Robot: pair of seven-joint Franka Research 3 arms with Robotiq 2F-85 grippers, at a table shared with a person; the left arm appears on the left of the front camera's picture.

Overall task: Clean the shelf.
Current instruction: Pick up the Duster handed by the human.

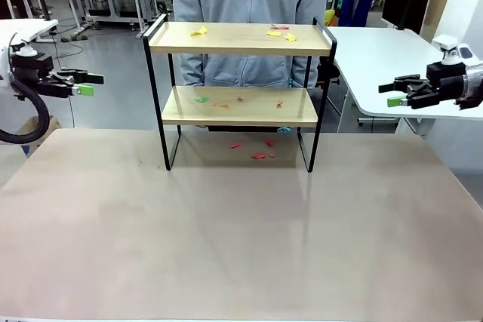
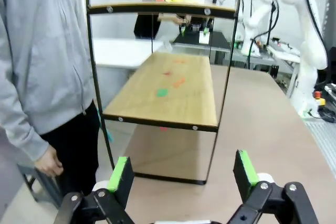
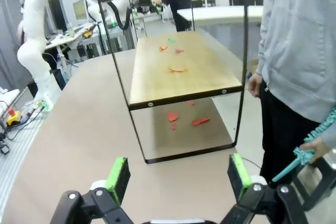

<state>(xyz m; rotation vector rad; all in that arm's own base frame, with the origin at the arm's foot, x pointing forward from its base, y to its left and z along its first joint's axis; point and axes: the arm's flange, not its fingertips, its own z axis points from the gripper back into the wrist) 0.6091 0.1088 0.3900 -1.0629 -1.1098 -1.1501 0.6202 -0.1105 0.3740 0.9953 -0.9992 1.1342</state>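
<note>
The left gripper (image 1: 90, 84) and right gripper (image 1: 391, 94) both hang with jaws spread wide, holding nothing. The shelf (image 1: 240, 38) stands between them, well apart from each, one end facing each gripper's fingertips, with coloured scraps (image 1: 290, 37) strewn on both boards.

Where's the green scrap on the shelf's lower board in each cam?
Front view: small green scrap on the left part of the lower board of the two-tier light wood shelf with black metal frame.
Left wrist view: picture centre, mid-board, nearer than the reddish scraps.
Right wrist view: upper middle, towards the board's far end.
Shared landmark: that lower board.
</note>
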